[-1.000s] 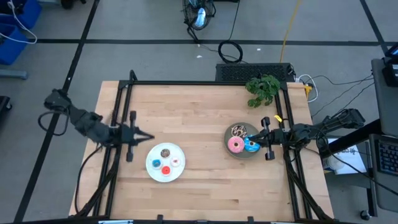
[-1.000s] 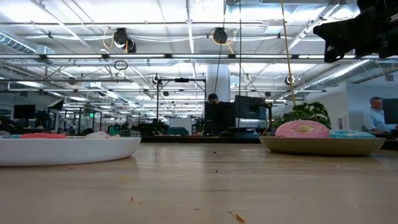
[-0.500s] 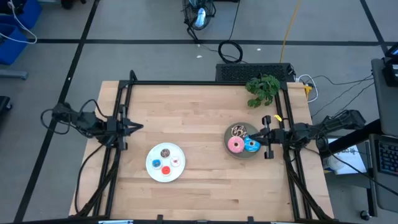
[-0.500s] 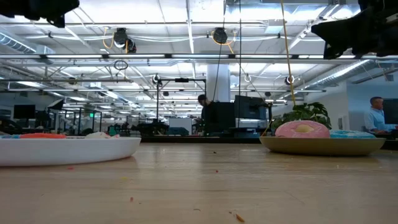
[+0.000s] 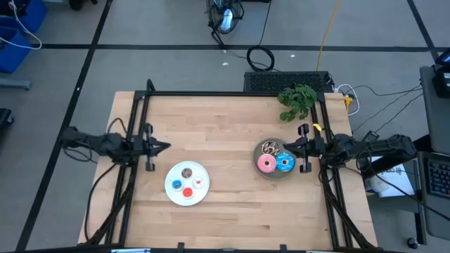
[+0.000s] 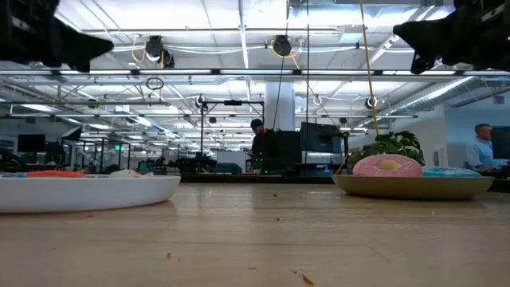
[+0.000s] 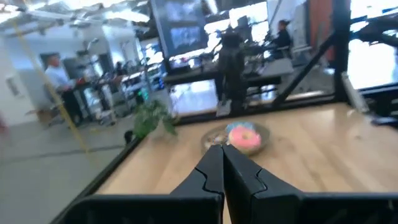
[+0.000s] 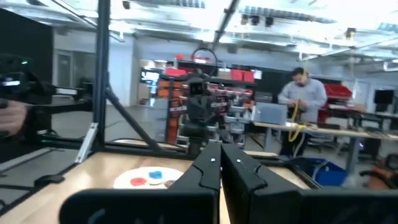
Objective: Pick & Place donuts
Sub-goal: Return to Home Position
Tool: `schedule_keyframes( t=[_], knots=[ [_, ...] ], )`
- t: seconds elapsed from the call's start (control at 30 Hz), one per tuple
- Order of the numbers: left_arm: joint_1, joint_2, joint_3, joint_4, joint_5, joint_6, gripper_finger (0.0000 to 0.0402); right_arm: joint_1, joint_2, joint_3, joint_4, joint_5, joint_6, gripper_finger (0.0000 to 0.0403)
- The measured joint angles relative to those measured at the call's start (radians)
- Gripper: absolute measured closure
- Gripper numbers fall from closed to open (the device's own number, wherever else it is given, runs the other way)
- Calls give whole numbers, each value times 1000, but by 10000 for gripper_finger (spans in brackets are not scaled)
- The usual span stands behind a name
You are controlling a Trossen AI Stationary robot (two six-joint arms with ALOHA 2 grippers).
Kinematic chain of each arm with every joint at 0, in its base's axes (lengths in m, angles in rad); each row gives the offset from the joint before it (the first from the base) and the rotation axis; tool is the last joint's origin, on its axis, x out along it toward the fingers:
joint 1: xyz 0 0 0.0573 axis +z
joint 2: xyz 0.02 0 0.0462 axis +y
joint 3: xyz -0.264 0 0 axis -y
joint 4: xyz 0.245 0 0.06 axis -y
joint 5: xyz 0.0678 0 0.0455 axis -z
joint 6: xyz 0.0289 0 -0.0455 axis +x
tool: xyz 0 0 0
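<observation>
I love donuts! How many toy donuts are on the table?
7. On the grey plate: chocolate-sprinkled donut, pink donut, blue donut. On the white plate: mini brown donut, mini blue donut, mini red donut, mini whitish donut. None seem hidden.

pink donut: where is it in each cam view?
High view: pink donut on the grey plate, table's right side.
Low view: pink donut at right, same plate.
Left wrist view: pink donut across the table, on the plate.
Right wrist view: not in it.
Shared landmark: green plant near the plate.
</observation>
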Motion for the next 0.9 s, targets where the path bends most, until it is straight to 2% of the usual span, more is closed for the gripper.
schedule_keyframes(
  t=[0.17,0.27,0.37,0.53,0.63,0.9],
  knots=[
    [53,-1,-29,27,9,-9,397,-49,-13,0,-76,10,48,403],
    [65,-2,-24,0,9,12,398,-61,-47,-1,-136,71,67,403],
    [90,-13,-39,21,21,27,398,-70,-89,-18,-185,74,53,403],
    [164,-4,-100,68,158,-31,398,-83,-107,-18,-214,-26,49,403],
    [206,17,-104,61,240,-42,399,-85,-107,-18,-209,-26,52,403],
    [284,24,-104,46,298,-91,399,-85,-107,-18,-212,-24,52,403]
  ],
)
